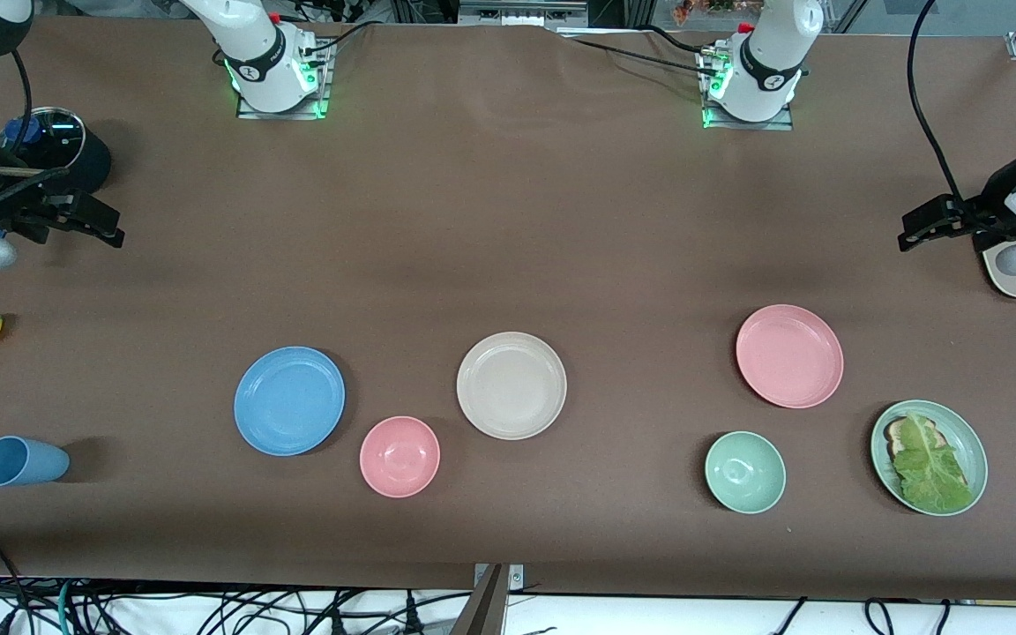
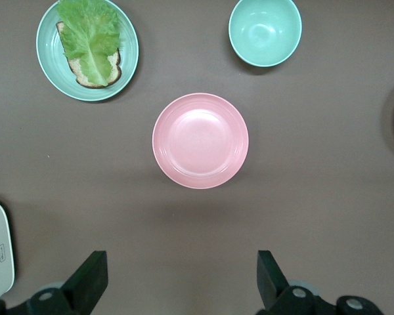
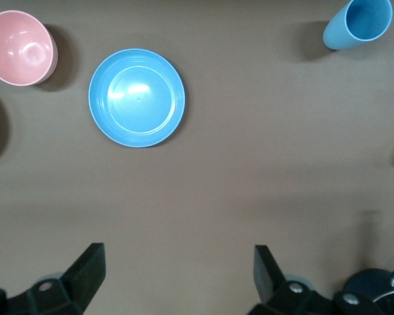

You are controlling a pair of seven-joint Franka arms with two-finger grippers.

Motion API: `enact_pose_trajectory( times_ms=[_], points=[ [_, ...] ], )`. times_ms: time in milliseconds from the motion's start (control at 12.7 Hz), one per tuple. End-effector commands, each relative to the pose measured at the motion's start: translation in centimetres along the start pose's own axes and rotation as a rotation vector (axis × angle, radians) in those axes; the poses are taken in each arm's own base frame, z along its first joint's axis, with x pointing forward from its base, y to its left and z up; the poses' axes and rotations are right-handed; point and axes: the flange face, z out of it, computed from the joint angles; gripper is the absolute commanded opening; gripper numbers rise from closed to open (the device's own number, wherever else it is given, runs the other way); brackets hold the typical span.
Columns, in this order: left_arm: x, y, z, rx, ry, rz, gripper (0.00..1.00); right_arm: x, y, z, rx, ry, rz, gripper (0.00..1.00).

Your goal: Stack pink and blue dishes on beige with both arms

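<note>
Both claws hover released: left claw (image 1: 914,231) and right claw (image 1: 107,227) over bare table (image 1: 508,220) ends. Beige plate (image 1: 511,385) sits centre, between blue plate (image 1: 289,400) and pink plate (image 1: 789,355).

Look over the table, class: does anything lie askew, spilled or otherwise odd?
Nothing stands out: the sky-blue plastic cup stands upright toward the right arm's end of the table, with nothing visibly spilled. The plates and bowls all sit flat.

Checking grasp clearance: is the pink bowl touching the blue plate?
Apart. The front view shows bare table between the pink bowl and the blue plate; the right wrist view shows the same gap.
</note>
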Motion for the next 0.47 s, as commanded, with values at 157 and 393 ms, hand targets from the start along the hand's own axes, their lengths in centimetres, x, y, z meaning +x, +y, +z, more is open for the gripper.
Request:
enact_pose_trajectory(
  times_ms=[157,393],
  points=[
    [0.10,0.04,-0.15,0.021,0.009,0.025,1.00,0.38,-0.25,-0.89,-0.022,0.033,-0.012,1.00],
    [0.10,-0.04,-0.15,0.021,0.009,0.024,1.00,0.34,-0.25,-0.98,-0.022,0.035,-0.012,1.00]
  ],
)
